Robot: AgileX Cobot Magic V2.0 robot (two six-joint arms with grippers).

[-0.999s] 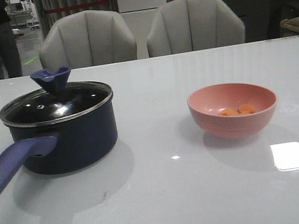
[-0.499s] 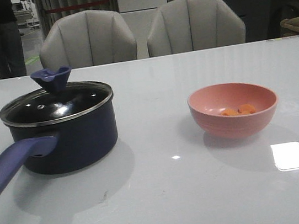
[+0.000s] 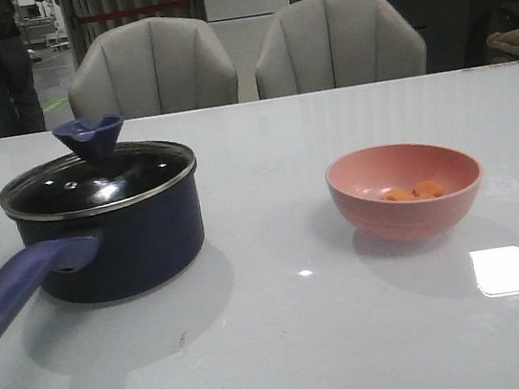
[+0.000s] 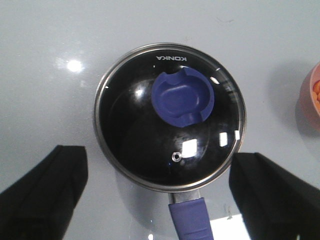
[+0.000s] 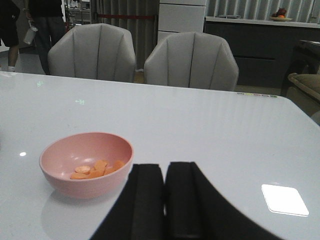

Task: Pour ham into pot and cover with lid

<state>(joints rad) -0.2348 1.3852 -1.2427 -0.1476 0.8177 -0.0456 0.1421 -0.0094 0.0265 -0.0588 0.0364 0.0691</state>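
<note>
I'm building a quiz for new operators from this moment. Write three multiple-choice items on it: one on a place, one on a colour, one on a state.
1. Where is the ham?
A. in the pot
B. in the pink bowl
C. on the bare table

2. What colour is the knob on the lid?
A. blue
B. red
C. white

3. How do the two grippers stand?
A. both shut
B. left gripper shut, right gripper open
C. left gripper open, right gripper nearly shut

Key:
1. B, the orange slices lie inside the pink bowl, apart from the pot.
2. A, the flared knob on the lid is dark blue.
3. C, the left gripper has its fingers spread wide over the lid, while the right gripper has its fingers nearly shut.
</note>
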